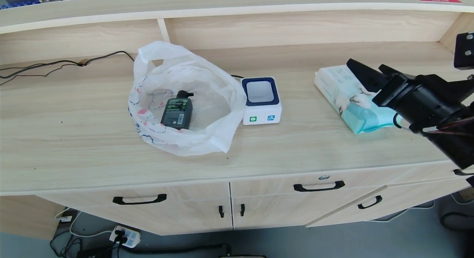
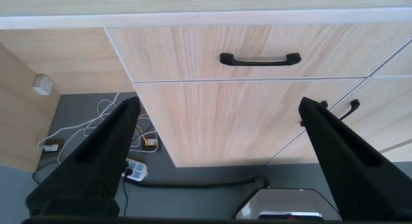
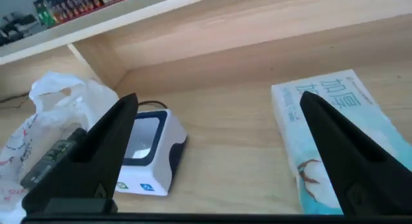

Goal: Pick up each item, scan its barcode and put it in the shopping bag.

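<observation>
A white plastic shopping bag lies open on the wooden counter, and a dark bottle rests inside it. To the bag's right stands a white barcode scanner with a blue-rimmed window. Farther right lies a pale blue tissue pack. My right gripper hovers open over that pack's right side, with nothing between its fingers. In the right wrist view the tissue pack, the scanner and the bag lie ahead. My left gripper hangs open in front of the counter, facing the cabinet front.
A raised shelf wall runs along the back of the counter, and a black cable trails at the back left. Drawers with black handles sit under the counter edge. A power strip and cords lie on the floor.
</observation>
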`<state>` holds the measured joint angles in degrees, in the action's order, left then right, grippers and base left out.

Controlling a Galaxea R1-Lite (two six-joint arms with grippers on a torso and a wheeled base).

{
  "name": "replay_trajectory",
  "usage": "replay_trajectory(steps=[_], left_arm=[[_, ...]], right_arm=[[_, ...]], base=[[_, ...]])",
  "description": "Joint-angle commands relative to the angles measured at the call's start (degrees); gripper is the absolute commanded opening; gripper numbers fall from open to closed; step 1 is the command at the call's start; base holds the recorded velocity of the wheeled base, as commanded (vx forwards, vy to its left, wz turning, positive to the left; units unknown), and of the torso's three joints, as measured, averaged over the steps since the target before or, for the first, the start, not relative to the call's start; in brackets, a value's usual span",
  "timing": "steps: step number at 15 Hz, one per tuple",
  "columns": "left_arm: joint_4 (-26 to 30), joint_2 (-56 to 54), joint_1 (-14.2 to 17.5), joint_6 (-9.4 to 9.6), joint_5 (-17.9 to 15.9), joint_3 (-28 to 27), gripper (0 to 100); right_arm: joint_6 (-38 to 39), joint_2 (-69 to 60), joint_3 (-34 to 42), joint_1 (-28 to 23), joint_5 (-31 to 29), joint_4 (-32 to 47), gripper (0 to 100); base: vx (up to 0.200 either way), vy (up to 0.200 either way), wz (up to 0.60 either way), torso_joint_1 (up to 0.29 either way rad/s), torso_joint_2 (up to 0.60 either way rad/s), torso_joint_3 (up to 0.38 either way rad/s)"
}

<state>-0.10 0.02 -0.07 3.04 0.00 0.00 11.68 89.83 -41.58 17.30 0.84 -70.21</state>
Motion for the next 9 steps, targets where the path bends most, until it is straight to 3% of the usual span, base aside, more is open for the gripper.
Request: replay_trajectory(steps=[1,3,5,6,9], left_arm=[[0.01,-0.02,-0.01,0.13,0.0,0.0,100],[0.01,-0.02,-0.01,0.13,0.0,0.0,100],[-0.08,-0.02,-0.01,0.04,0.09,0.0,100],[-0.08,-0.02,-0.01,-0.05,0.09,0.0,100],[-0.08,-0.02,-0.01,0.13,0.0,0.0,100]], right_arm=[[3.88,1.84,-4.47,-1.39,-5.32,4.55,100],[0.1,1.05,-3.59,-6.58,-1.72,8.51,100],[-6.76,1.4,-4.03,-11.76,10.41,12.9,100],[-9.39,2.01,-4.65,-13.61,13.4,14.31,100],[-14.58,2.45,-6.49,-17.74,14.54,21.51,100]], base=[[0.0,0.0,0.0,0.0,0.0,0.0],[0.0,0.0,0.0,0.0,0.0,0.0],[0.0,0.0,0.0,0.0,0.0,0.0],[0.0,0.0,0.0,0.0,0.0,0.0],[0.0,0.0,0.0,0.0,0.0,0.0]])
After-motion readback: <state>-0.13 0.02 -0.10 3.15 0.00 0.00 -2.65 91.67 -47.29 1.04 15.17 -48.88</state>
